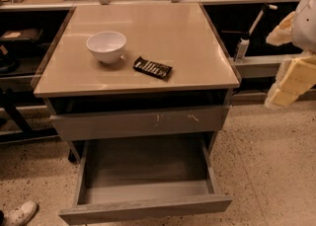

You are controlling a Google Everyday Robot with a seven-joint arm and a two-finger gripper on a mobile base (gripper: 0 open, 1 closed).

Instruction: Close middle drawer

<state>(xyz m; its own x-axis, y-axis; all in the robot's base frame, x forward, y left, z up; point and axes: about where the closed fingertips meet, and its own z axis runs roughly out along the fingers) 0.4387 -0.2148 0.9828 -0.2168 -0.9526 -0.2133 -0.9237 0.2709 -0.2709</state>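
Middle drawer (148, 210) is sticking far out below the front edge of the surface (187, 37), so the pushing is all left to do. The hand (291, 79) is hanging past the right edge, well apart from it; its grip is open and empty.

My claw (289, 89) hangs to the right of the middle drawer (148, 209), well apart, with open floor (266, 166) between us for passing. Left of the drawer's front corner a white shoe (19, 213) lies on that floor, and above the drawer's rear the scratched drawer front (140, 122) limits room overhead.
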